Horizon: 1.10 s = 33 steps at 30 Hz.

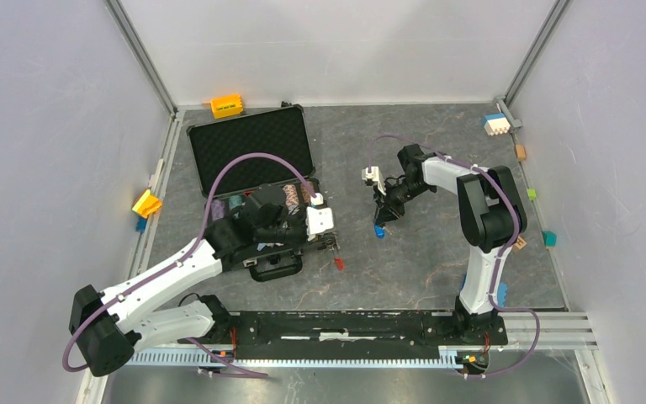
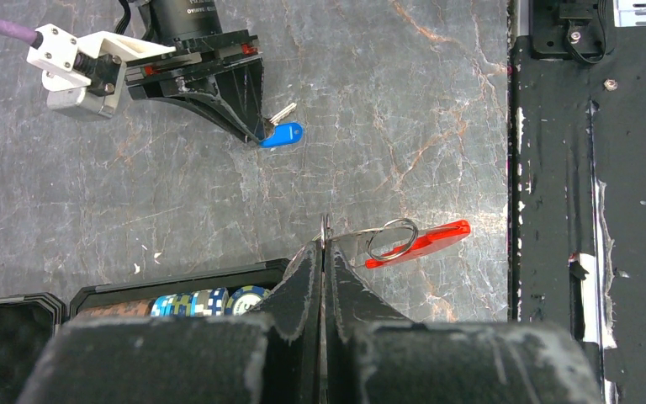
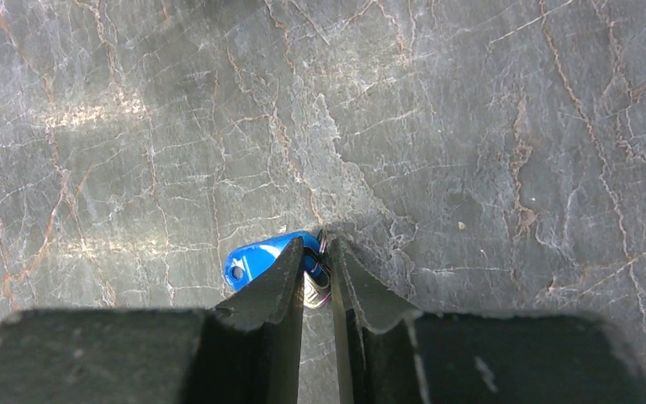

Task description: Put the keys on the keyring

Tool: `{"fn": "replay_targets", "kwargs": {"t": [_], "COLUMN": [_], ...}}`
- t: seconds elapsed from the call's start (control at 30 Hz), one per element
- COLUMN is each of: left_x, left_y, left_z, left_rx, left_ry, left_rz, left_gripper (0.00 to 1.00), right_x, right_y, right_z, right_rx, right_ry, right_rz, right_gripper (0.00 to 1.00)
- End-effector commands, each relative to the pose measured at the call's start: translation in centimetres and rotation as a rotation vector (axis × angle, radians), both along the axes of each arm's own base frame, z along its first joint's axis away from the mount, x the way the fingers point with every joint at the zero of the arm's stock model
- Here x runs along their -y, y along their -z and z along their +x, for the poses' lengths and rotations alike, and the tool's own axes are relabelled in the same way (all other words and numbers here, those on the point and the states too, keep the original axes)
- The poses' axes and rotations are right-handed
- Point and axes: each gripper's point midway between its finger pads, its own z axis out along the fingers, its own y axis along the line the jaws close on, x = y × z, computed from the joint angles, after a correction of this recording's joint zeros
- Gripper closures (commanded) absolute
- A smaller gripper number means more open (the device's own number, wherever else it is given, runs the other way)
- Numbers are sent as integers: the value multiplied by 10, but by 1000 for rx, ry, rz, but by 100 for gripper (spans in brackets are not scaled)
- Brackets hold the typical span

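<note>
Left claw (image 2: 325, 246) fully closed on keyring (image 2: 437, 236); ring and red tag stick out free, likely ready for threading. Right claw (image 3: 318, 252) narrow, around blue key (image 3: 256, 259) low on worktop (image 3: 471, 126), probably to lift it.

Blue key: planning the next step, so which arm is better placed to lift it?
Right. The right claw flanks the blue key, while the left claw is shut on the keyring.
</note>
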Motion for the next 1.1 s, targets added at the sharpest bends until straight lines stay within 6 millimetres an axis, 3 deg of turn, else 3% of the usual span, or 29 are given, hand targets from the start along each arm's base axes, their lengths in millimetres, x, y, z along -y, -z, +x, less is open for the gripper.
{"fn": "replay_targets", "kwargs": {"t": [0.0, 0.23, 0.3, 0.4, 0.83, 0.97, 1.07], "left_x": [2, 3, 2, 2, 2, 2, 2], "left_y": [-15, -15, -15, -15, -15, -13, -13], "left_z": [-1, 0, 0, 1, 1, 2, 4], "left_rx": [33, 36, 36, 37, 38, 45, 47], "left_ry": [21, 19, 18, 17, 15, 11, 8], "left_rz": [-45, -45, -44, -44, -42, -38, -38], "left_gripper": [98, 98, 98, 98, 98, 98, 98], "right_x": [2, 4, 5, 6, 5, 0, -5], "right_y": [-4, -3, -2, -3, -6, -19, -41], "right_z": [-1, -2, -3, -2, 0, -1, -3], "right_rx": [24, 68, 74, 87, 104, 134, 187], "right_ry": [6, 19, 20, 27, 29, 0, -22], "right_rz": [-3, -23, -25, -29, -20, 17, 73], "right_gripper": [77, 78, 80, 91, 100, 100, 100]}}
